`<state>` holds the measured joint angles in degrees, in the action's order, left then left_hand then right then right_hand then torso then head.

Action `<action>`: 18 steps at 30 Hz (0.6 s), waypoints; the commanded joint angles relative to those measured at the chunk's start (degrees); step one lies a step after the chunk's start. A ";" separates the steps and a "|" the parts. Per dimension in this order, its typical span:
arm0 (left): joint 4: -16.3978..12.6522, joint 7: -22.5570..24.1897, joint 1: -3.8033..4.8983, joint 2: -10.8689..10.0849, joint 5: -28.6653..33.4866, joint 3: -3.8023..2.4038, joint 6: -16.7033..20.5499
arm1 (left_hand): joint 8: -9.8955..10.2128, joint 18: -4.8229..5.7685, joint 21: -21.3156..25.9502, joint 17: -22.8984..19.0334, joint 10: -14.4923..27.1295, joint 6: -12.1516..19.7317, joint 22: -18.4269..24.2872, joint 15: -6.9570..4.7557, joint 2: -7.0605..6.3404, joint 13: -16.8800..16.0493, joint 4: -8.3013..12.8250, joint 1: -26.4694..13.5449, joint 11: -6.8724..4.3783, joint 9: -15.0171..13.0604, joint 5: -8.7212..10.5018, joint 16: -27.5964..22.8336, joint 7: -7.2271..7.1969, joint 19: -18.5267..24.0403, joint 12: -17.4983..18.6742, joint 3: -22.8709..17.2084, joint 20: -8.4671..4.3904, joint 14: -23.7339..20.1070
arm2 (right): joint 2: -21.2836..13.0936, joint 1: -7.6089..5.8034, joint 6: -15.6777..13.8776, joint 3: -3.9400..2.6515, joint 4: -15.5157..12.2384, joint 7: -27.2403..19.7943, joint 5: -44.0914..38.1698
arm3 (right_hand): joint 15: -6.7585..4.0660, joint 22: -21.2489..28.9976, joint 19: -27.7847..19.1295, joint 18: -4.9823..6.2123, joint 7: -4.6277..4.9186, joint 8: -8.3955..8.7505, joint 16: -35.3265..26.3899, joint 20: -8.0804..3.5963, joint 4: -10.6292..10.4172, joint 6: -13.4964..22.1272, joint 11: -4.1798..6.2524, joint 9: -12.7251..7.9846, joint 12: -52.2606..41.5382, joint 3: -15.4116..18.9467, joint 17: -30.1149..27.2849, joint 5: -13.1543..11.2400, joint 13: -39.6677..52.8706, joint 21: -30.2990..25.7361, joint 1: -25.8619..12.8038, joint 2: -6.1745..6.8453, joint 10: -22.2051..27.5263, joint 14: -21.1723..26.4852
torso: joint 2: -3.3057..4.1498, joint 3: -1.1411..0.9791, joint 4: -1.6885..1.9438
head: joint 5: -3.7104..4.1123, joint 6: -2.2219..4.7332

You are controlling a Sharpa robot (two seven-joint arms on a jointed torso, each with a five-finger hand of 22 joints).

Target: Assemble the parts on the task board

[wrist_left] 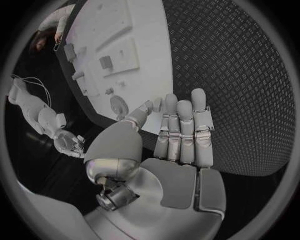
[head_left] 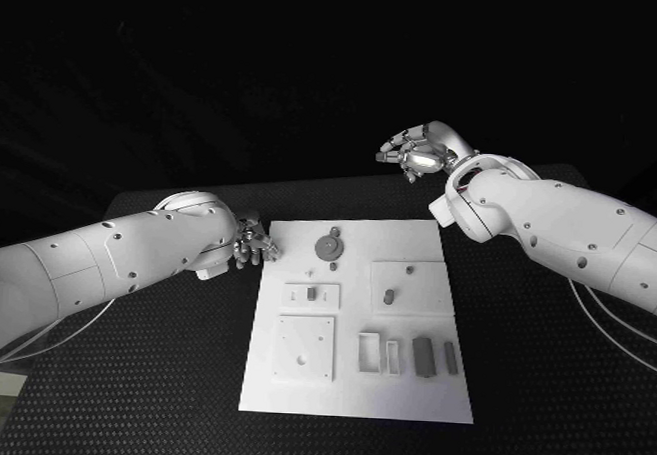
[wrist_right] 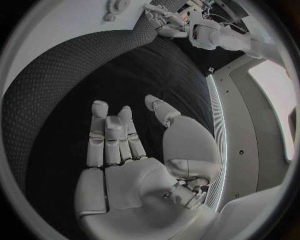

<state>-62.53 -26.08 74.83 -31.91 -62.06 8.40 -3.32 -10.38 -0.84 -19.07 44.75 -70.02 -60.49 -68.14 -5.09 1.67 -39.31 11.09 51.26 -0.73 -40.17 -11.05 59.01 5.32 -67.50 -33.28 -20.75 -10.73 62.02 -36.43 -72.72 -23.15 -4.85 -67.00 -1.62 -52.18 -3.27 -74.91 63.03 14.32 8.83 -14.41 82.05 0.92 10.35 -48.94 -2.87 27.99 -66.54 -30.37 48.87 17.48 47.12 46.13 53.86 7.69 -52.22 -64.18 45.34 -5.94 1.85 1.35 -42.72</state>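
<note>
The white task board (head_left: 361,319) lies in the middle of the black table. On it are a round grey gear-like part (head_left: 330,247) near the far end, a small peg (head_left: 390,296) in a raised square, and two dark blocks (head_left: 422,356) toward the near end. My left hand (head_left: 252,243) is just off the board's left edge, level with the gear, fingers straight and palm empty (wrist_left: 178,135). My right hand (head_left: 415,152) is raised beyond the board's far right corner, over the table's back edge; its palm (wrist_right: 125,145) is bare and its fingers are partly curled.
A square white plate (head_left: 305,347) and upright slotted holders (head_left: 370,352) occupy the board's near half. The black textured mat (head_left: 554,375) stretches out on both sides of the board. The table's far edge (head_left: 330,186) runs just behind the board.
</note>
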 commanded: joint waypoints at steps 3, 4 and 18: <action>-0.11 0.78 -0.02 0.19 0.79 0.00 0.46 | -0.37 -0.53 0.32 0.10 -0.52 -0.59 -0.13 0.07 1.20 -0.07 0.66 -0.05 -0.05 0.11 -0.38 -0.23 0.05 -0.43 0.37 -0.15 0.16 0.62 | 0.06 0.02 0.58 -0.03 -0.06 -0.35 -0.02 | -0.02 -1.12 0.04 0.68 0.52 0.32 -0.24 -0.27 -0.09 0.08 -0.06 -0.05 -0.20 -0.06 0.09 0.19 -0.05 -0.16 -0.47 -0.12 0.41 0.46 | 0.03 -0.01 0.01 | -0.03 -0.03; -0.09 0.80 -0.02 0.19 0.79 0.00 0.50 | -0.41 -0.53 0.32 0.11 -0.57 -0.64 -0.14 0.07 1.31 -0.07 0.74 -0.07 -0.06 0.11 -0.39 -0.23 0.03 -0.45 0.37 -0.16 0.17 0.64 | 0.07 0.02 0.59 -0.03 -0.05 -0.35 -0.02 | -0.02 -1.12 0.04 0.68 0.52 0.32 -0.24 -0.27 -0.09 0.08 -0.06 -0.05 -0.20 -0.06 0.09 0.19 -0.05 -0.16 -0.47 -0.12 0.41 0.46 | 0.03 0.00 0.00 | -0.02 -0.04; -0.48 1.07 -0.03 -0.55 4.66 -0.02 1.80 | -2.67 -0.85 -1.19 0.71 -4.34 -4.44 -2.08 -0.87 1.03 -0.39 -1.12 3.52 -1.44 0.58 7.64 0.71 -1.42 -3.48 -0.14 -10.70 -0.61 3.87 | 0.04 0.02 0.60 -0.03 -0.01 -0.36 -0.02 | -0.02 -1.12 0.04 0.68 0.53 0.32 -0.24 -0.27 -0.09 0.09 -0.06 -0.05 -0.21 -0.05 0.09 0.19 -0.06 -0.16 -0.50 -0.13 0.41 0.46 | 0.01 -0.02 -0.04 | 0.05 -0.19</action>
<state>-62.78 -25.70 74.81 -32.46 -59.28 8.40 -2.42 -12.70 -0.83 -19.99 45.44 -73.74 -64.60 -70.19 -5.94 2.97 -39.66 10.39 54.31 -1.77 -39.47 -3.96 59.68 3.69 -70.72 -33.46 -30.40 -11.31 65.53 -36.42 -72.72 -23.11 -4.85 -66.97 -1.62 -52.17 -3.26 -74.90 63.03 14.33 8.98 -14.41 82.05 0.93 10.35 -48.75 -2.87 28.00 -66.52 -30.37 48.86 17.48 47.13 46.13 53.86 7.69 -52.22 -64.18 45.35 -5.96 1.83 1.33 -42.89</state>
